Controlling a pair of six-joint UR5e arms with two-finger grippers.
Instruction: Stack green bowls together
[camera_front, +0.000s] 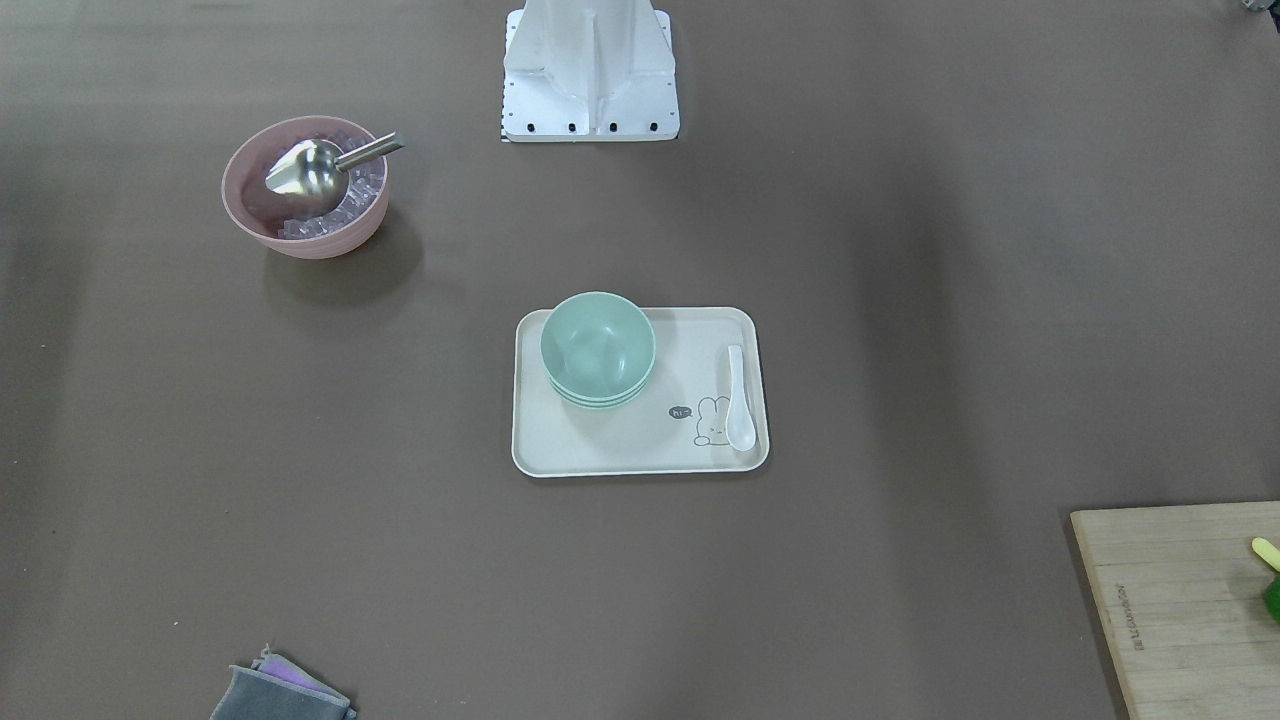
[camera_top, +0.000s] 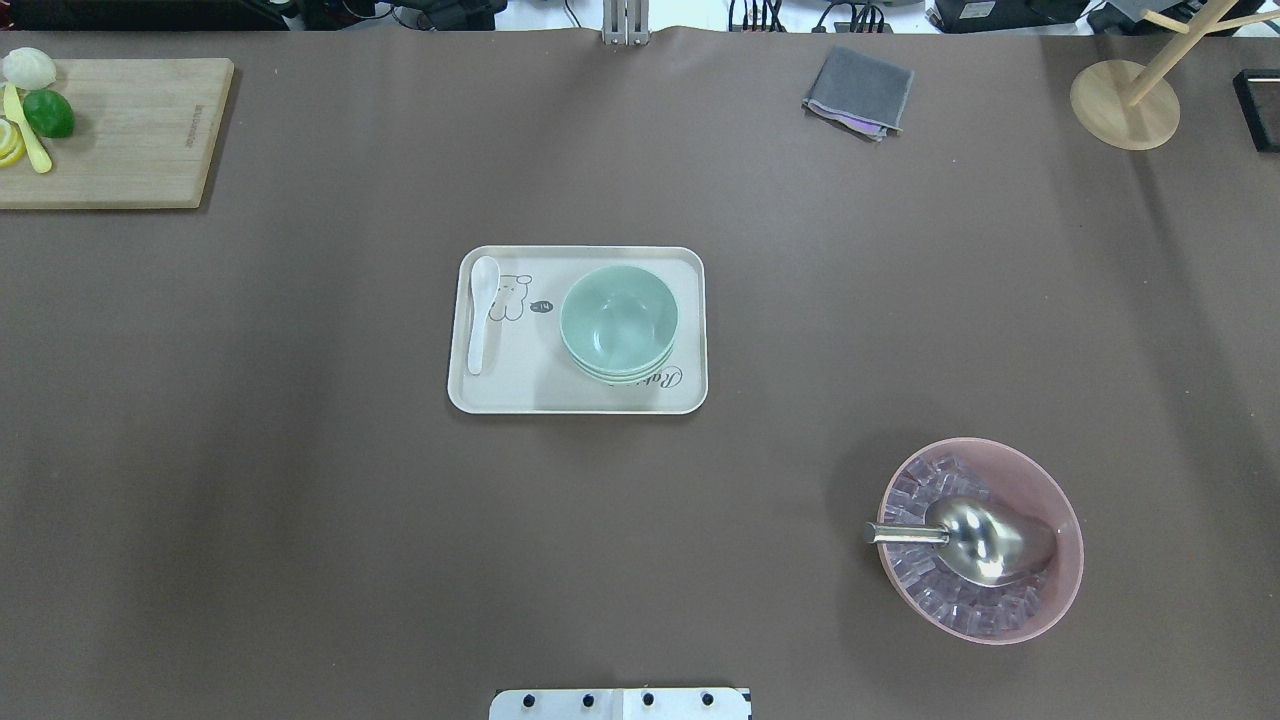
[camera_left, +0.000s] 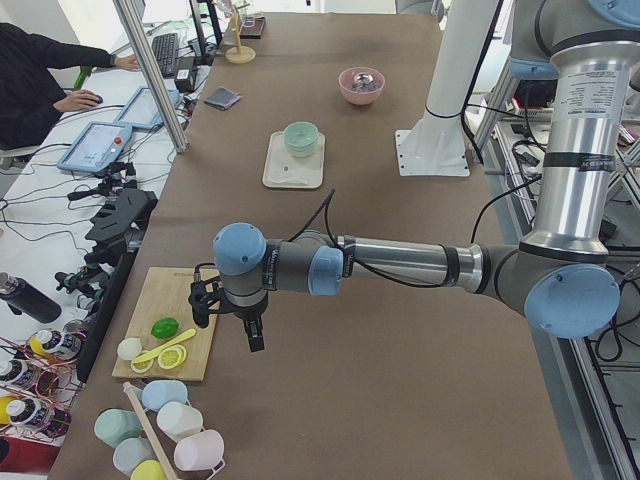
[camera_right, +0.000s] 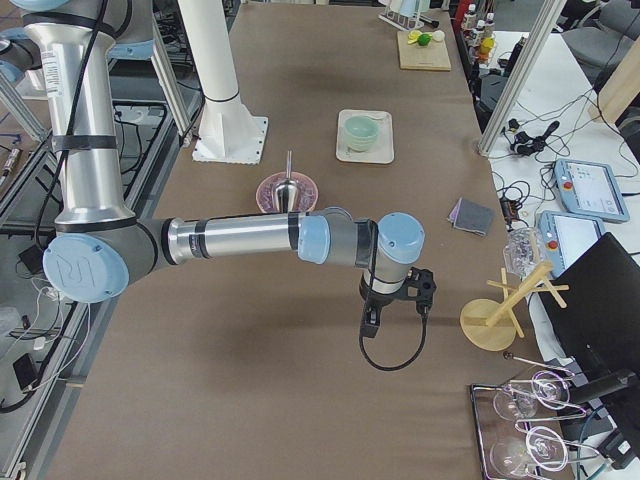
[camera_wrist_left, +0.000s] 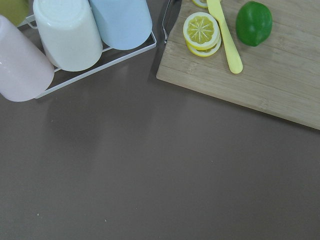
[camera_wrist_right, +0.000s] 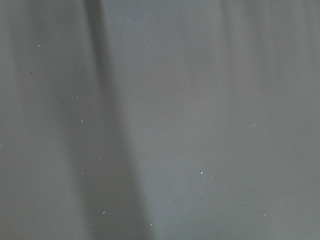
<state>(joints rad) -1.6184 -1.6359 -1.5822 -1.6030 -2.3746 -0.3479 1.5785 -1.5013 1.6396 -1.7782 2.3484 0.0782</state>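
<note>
The three green bowls (camera_front: 598, 348) sit nested in one stack on a cream tray (camera_front: 640, 455) at the table's middle. The stack also shows in the overhead view (camera_top: 619, 320) and small in both side views (camera_left: 300, 137) (camera_right: 361, 130). My left gripper (camera_left: 228, 318) hangs far from the tray, beside the cutting board; I cannot tell if it is open or shut. My right gripper (camera_right: 395, 300) hangs over bare table far from the tray; I cannot tell its state either. Neither gripper shows in the overhead or front views.
A white spoon (camera_front: 739, 398) lies on the tray. A pink bowl (camera_top: 980, 540) holds ice and a metal scoop. A cutting board (camera_top: 110, 130) with lime and lemon, a grey cloth (camera_top: 858, 90), a wooden stand (camera_top: 1125, 100) and a cup rack (camera_wrist_left: 70, 35) stand around.
</note>
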